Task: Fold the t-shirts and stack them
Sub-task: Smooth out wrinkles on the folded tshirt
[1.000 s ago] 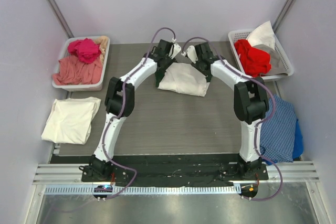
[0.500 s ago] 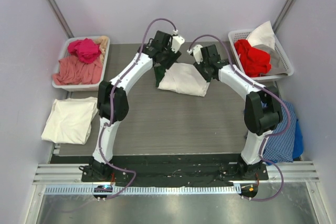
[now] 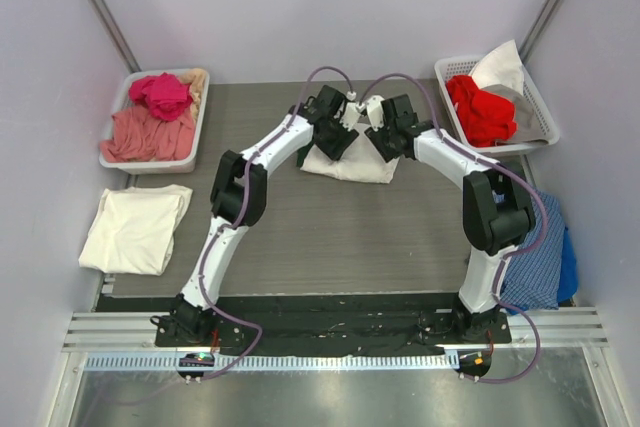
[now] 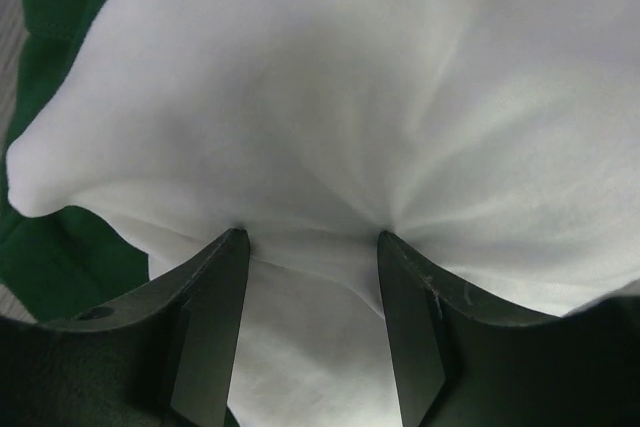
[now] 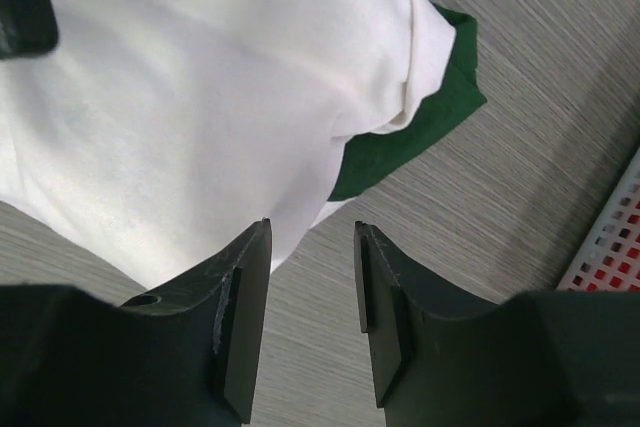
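A folded white t-shirt (image 3: 350,165) lies at the middle far part of the table, over a dark green t-shirt (image 5: 400,147) whose edge peeks out beneath it. My left gripper (image 3: 338,137) hangs over the white t-shirt's far left part. In the left wrist view its jaws (image 4: 312,235) stand open, the tips touching bunched white cloth (image 4: 350,97), with green (image 4: 50,247) at the left. My right gripper (image 3: 380,137) is at the far right corner, open (image 5: 312,225) over bare table beside the white edge (image 5: 200,97). A folded cream t-shirt (image 3: 135,227) lies at the left.
A grey tray (image 3: 118,152) at the back left holds pink garments (image 3: 150,127). A white basket (image 3: 543,112) at the back right holds a red garment (image 3: 478,107) and pale cloth. A blue checked cloth (image 3: 535,247) lies by the right arm.
Both grippers have come in toward each other and nearer over the white t-shirt's far edge. The white t-shirt looks about the same size as before.
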Action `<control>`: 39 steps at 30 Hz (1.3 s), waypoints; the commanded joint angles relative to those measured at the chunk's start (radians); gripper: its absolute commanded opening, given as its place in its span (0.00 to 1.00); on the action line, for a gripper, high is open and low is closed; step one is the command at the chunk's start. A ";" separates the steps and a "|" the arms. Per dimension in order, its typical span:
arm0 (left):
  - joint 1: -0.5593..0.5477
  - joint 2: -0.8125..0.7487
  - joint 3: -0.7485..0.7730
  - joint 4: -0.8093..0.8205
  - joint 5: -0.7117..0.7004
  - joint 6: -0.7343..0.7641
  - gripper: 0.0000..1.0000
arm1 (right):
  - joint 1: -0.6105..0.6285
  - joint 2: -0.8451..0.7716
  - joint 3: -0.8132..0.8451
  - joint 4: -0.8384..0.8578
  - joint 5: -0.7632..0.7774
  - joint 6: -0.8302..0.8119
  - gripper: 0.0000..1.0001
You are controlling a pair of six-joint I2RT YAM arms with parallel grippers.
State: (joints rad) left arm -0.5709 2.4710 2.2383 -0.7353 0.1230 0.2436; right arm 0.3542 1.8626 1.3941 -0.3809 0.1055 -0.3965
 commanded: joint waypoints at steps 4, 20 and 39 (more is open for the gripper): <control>-0.012 0.003 -0.002 -0.038 -0.063 0.008 0.56 | 0.005 0.012 -0.035 0.069 -0.007 0.007 0.45; 0.098 -0.256 -0.083 -0.001 -0.027 -0.114 0.63 | 0.005 -0.210 -0.138 0.093 0.095 0.053 0.45; 0.454 -0.017 -0.040 -0.115 0.757 -0.441 0.70 | 0.000 -0.275 -0.233 0.108 0.109 0.131 0.48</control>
State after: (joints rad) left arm -0.1093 2.4058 2.1300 -0.8322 0.6704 -0.1001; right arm 0.3561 1.6444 1.1717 -0.3122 0.2047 -0.2966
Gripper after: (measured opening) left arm 0.685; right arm 0.479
